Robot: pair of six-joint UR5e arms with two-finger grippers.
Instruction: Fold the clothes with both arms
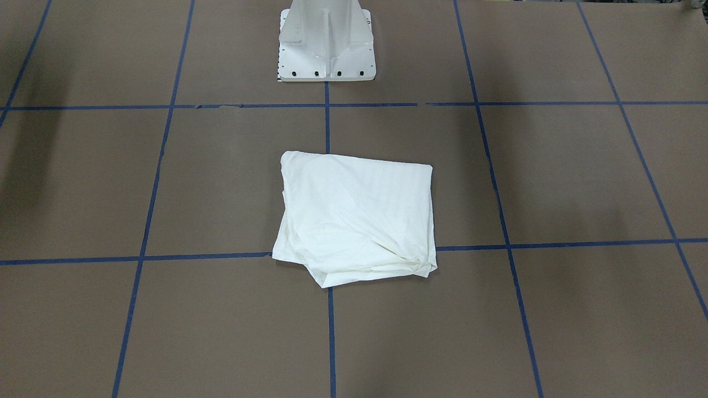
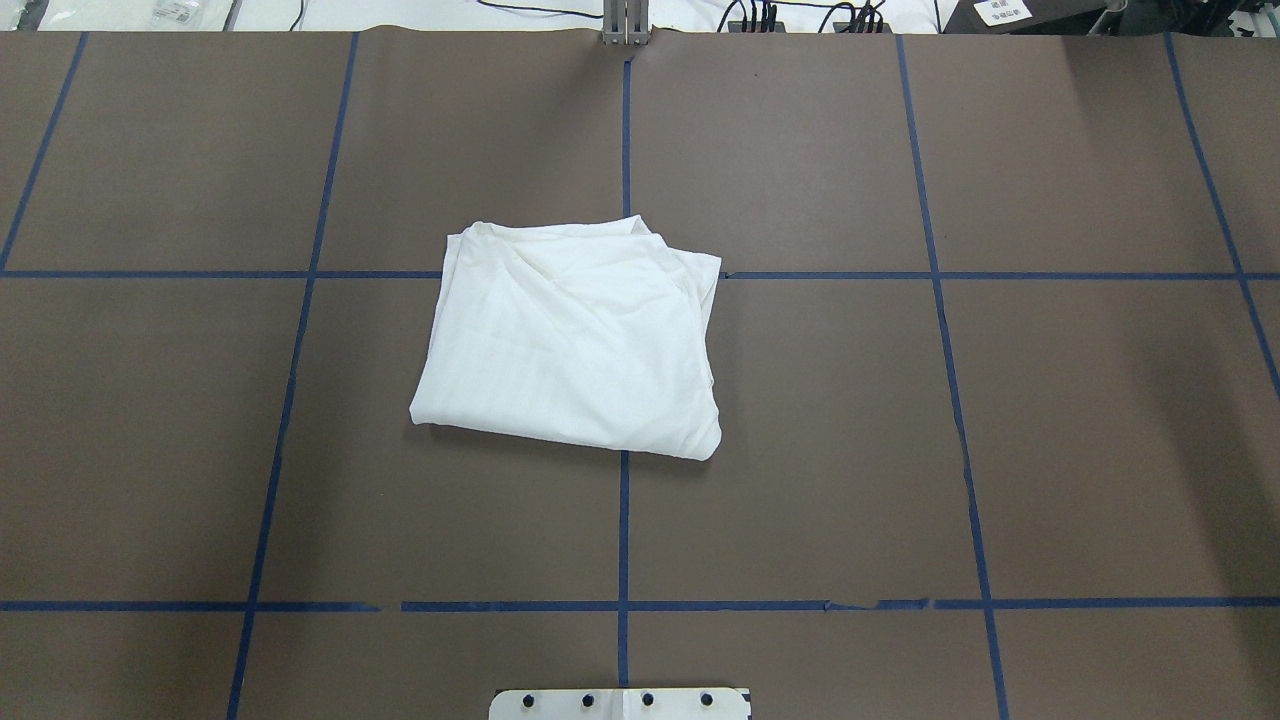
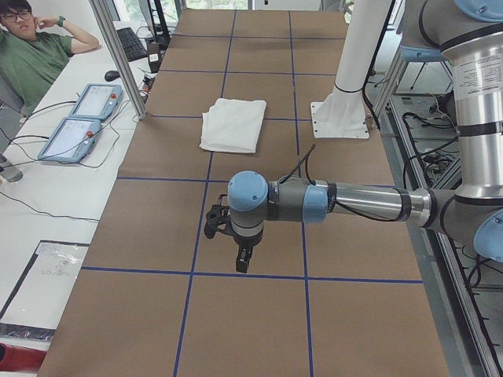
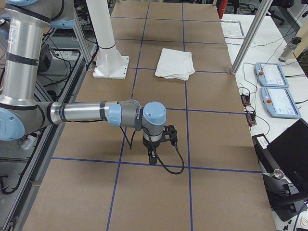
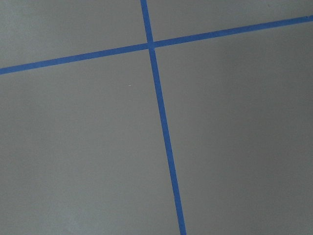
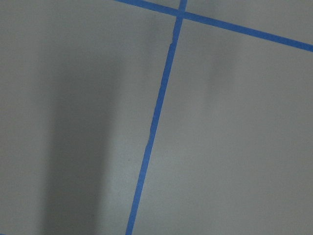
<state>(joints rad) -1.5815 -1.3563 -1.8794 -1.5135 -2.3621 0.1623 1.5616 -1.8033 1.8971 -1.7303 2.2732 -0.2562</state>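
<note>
The white T-shirt [image 2: 575, 335] lies folded into a rough rectangle at the table's middle; it also shows in the front view [image 1: 357, 213], the left side view [image 3: 233, 125] and the right side view [image 4: 176, 63]. No printed text shows on the shirt. My left gripper [image 3: 244, 263] hangs over the brown table far from the shirt, seen only in the left side view. My right gripper [image 4: 152, 158] hangs the same way at the other end, seen only in the right side view. I cannot tell whether either is open or shut. Both wrist views show only table and tape.
Blue tape lines [image 2: 623, 520] divide the brown table into squares. The white pedestal base [image 1: 327, 41] stands behind the shirt. Two tablets [image 3: 82, 118] and a seated person [image 3: 31, 55] are beside the table. Metal frame posts [image 4: 250, 36] stand at its edge.
</note>
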